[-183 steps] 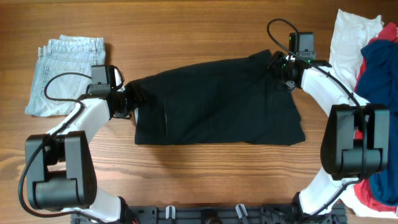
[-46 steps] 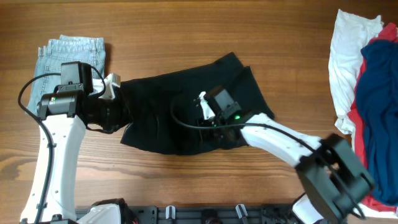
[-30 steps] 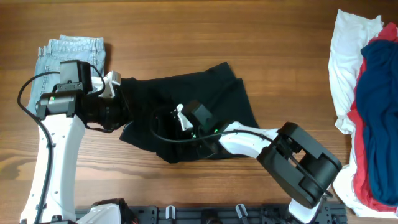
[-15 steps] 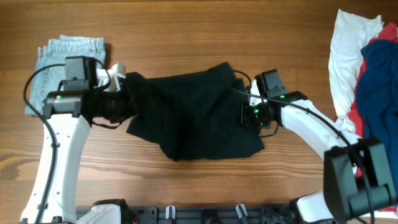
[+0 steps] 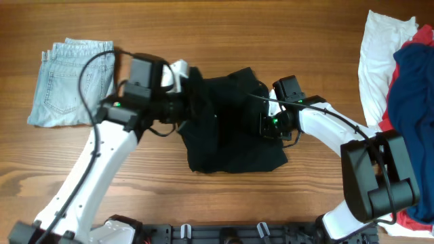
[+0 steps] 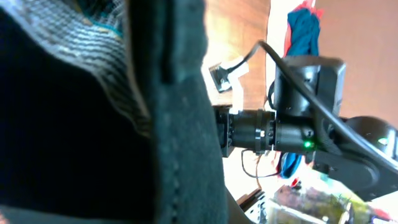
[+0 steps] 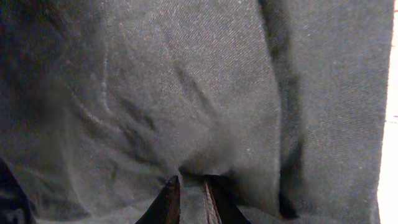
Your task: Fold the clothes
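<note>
Your left gripper (image 5: pixel 190 102) was clamped on the trousers (image 5: pixel 234 139), which lay bunched at centre frame. Your right gripper (image 5: pixel 266 124) pinched their right edge, fingertips (image 7: pixel 166 194) nearly together on the cloth.

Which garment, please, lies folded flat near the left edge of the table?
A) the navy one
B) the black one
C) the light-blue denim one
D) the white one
C: the light-blue denim garment lies flat at the left; the black garment is mid-table, the white garment and navy garment at the right.
</note>
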Tool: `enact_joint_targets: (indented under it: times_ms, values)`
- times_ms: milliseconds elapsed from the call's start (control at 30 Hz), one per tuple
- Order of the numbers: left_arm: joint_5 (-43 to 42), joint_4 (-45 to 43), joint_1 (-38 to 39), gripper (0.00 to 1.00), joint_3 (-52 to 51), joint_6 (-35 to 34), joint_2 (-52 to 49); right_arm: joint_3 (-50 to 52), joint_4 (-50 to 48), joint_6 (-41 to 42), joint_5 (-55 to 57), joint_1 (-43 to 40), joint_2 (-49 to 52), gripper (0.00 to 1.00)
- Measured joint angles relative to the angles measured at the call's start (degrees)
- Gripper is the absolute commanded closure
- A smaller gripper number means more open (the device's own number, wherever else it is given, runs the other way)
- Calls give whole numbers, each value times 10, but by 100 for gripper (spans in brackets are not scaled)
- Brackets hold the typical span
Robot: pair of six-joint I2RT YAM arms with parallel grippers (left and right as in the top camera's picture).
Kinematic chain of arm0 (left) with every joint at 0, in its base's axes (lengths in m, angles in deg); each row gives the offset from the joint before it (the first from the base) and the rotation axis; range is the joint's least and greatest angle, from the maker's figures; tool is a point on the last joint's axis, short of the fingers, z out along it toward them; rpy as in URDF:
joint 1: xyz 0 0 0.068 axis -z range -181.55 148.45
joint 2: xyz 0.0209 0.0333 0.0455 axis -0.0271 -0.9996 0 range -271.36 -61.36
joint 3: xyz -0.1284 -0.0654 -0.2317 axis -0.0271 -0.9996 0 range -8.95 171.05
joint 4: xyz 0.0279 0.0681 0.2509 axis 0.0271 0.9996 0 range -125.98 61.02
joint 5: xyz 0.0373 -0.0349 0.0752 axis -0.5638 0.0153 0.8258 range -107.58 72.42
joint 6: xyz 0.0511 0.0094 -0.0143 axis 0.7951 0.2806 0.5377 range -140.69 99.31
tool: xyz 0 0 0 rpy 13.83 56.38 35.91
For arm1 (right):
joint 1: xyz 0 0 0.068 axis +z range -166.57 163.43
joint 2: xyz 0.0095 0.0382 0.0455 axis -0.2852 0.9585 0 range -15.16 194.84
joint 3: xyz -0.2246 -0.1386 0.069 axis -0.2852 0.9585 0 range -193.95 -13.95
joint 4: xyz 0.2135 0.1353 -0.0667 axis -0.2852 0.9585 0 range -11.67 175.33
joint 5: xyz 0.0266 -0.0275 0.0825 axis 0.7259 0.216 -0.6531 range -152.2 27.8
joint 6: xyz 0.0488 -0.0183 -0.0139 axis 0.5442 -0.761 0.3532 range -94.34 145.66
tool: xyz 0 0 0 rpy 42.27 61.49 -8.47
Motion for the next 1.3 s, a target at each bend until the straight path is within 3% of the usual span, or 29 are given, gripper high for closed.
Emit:
enact_joint_targets:
  times_ms: [567, 633, 700, 733, 900, 1100, 1200, 1300]
  values:
    - [41, -182, 126, 85, 0, -10, -141, 0, -1, 0, -3, 0, 1, 86]
    - [41, -190, 134, 76, 0, -13, -153, 0, -1, 0, -3, 0, 1, 86]
    - [41, -199, 141, 34, 0, -20, -165, 0, -1, 0, -3, 0, 2, 91]
    - [41, -202, 144, 27, 0, -21, -170, 0, -1, 0, -4, 0, 2, 92]
    - [40, -203, 145, 25, 0, -25, -174, -7, 14, -2, -3, -1, 5, 89]
    - [40, -155, 115, 24, 3, -15, -167, -76, 194, -28, 51, -41, 0, 79]
    - [40, -122, 68, 20, 3, -6, -163, -140, 261, -30, 111, -78, -55, 75]
    - [43, -119, 13, 13, 3, 6, -162, -181, 261, -46, 110, -90, -124, 73]
